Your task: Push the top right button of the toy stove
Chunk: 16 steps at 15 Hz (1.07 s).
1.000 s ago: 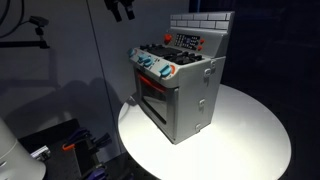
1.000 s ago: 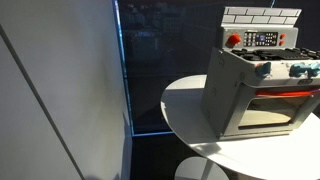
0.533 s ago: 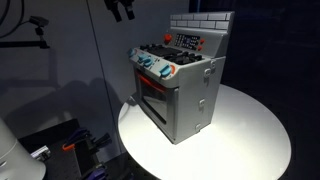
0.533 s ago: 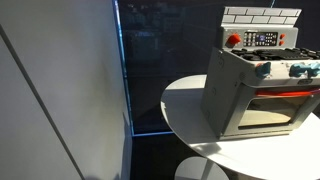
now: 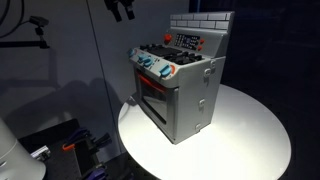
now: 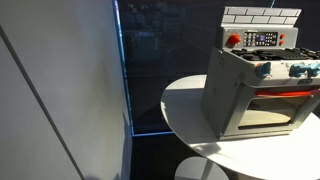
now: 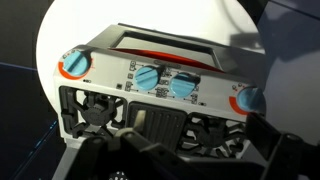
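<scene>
The grey toy stove stands on a round white table and shows in both exterior views. It has a windowed door, blue and red-orange knobs, a dark top panel with a red button and small buttons, and a white brick back wall. My gripper hangs high above, off to the stove's side, touching nothing. In the wrist view the stove lies below, with the dark fingers spread open and empty over the burner top.
A dark glass partition and a pale wall panel stand beside the table. Camera gear on an arm and cluttered equipment sit on the floor side. The table edge runs close to the stove's front.
</scene>
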Available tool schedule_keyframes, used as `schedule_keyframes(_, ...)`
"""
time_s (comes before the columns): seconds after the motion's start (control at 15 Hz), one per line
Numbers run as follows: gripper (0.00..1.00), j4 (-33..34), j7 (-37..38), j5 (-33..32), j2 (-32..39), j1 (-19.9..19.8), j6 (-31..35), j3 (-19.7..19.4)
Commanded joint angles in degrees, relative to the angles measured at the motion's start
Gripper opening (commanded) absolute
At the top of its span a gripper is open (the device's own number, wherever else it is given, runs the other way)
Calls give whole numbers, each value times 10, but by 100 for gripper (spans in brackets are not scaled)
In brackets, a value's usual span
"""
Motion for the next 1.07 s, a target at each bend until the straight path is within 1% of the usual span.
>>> schedule_keyframes(0.0,100,1,4,-5,1,8,-1,-6)
schedule_keyframes(0.47,100,4,4,-3,3,8,-3,-7)
schedule_keyframes(1.0,100,43,24,-14,42,-14,6,-15)
